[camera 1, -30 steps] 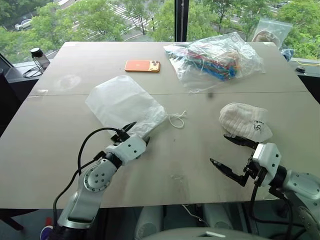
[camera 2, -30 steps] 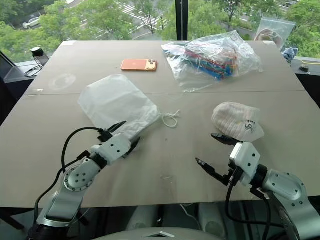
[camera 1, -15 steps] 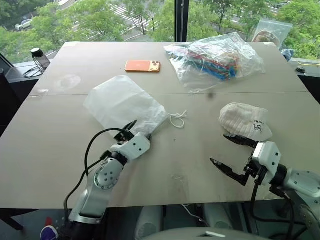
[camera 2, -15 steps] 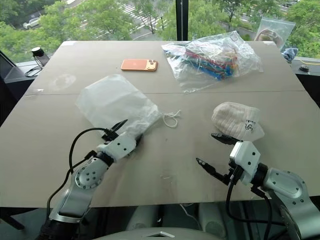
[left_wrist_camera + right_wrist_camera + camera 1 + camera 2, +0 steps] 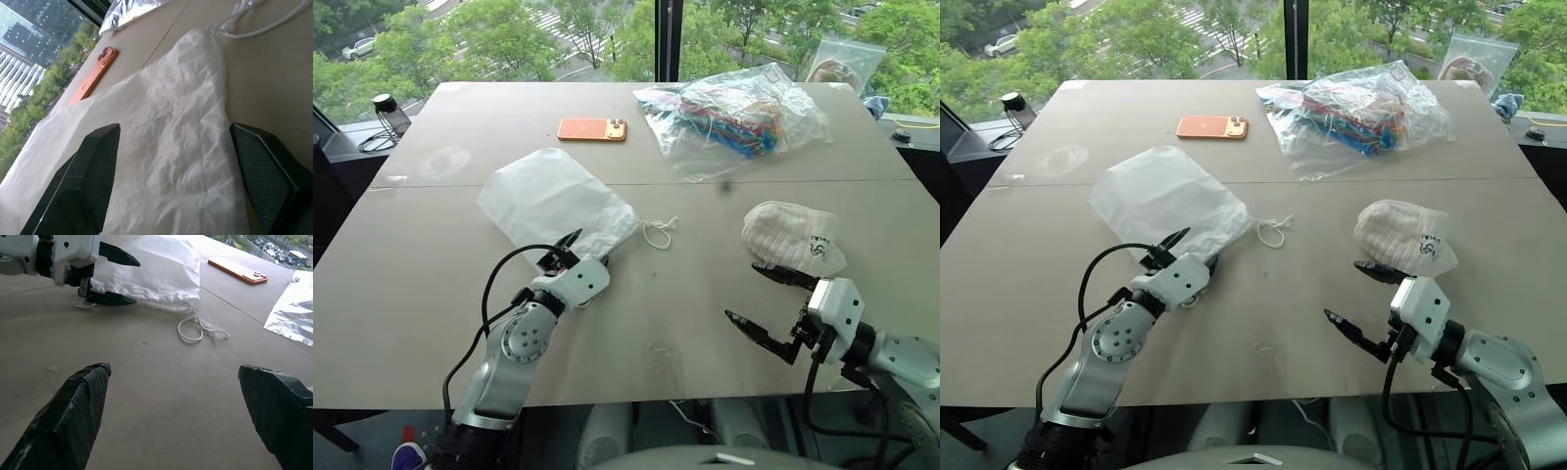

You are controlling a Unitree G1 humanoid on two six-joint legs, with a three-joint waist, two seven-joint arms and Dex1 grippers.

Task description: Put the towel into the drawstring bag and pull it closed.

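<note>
Head views: the bag (image 5: 558,203) lies flat and empty on the bench (image 5: 705,294); the towel (image 5: 793,238) sits well right of the bag, not yet packed. The left gripper (image 5: 576,253) straddles the bag's near edge, spread, gripping nothing.

Left wrist view: bag fabric lies between the spread fingers (image 5: 93,166).

Right wrist view: the right gripper (image 5: 176,411) is released and empty, with the cords (image 5: 195,325) loose beside the bag. Every step is left.
</note>
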